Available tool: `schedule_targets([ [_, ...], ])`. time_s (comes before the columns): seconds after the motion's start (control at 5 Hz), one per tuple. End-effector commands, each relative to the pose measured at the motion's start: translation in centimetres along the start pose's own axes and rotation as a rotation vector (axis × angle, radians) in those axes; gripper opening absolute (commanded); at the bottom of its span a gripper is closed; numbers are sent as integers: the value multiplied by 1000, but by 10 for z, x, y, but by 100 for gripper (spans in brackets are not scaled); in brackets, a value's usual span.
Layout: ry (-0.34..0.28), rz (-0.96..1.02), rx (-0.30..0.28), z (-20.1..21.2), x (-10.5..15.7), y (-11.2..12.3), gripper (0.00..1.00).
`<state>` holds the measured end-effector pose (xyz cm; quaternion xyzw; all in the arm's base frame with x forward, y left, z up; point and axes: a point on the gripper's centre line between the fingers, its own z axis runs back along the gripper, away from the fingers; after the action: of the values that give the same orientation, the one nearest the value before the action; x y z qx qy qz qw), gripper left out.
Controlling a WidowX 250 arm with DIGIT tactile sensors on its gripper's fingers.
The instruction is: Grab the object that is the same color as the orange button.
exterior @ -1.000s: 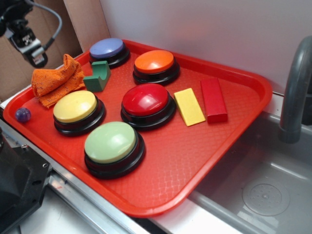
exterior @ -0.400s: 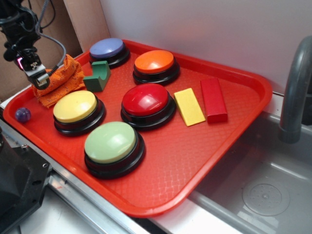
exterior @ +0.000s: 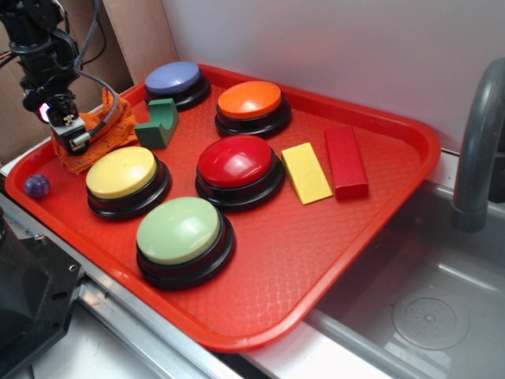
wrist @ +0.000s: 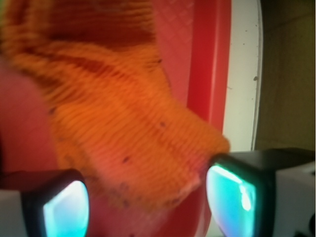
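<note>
Since a moment earlier the gripper (exterior: 72, 136) had dropped lower onto the orange knitted cloth (exterior: 106, 126), its jaws spread wide with the coarse, ribbed weave bunched between the fingers (wrist: 64, 207). No writing was legible. The cloth lay at the red tray's (exterior: 379, 213) back-left corner; the glossy orange button (exterior: 250, 100) sat well apart.
</note>
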<state>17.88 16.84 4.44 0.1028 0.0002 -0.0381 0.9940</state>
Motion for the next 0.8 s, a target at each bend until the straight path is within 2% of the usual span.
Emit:
schedule_targets([
  [0.0, -7, 75, 32, -7, 9, 13, 0],
  [0.6, 32, 110, 37, 0, 9, 11, 0],
])
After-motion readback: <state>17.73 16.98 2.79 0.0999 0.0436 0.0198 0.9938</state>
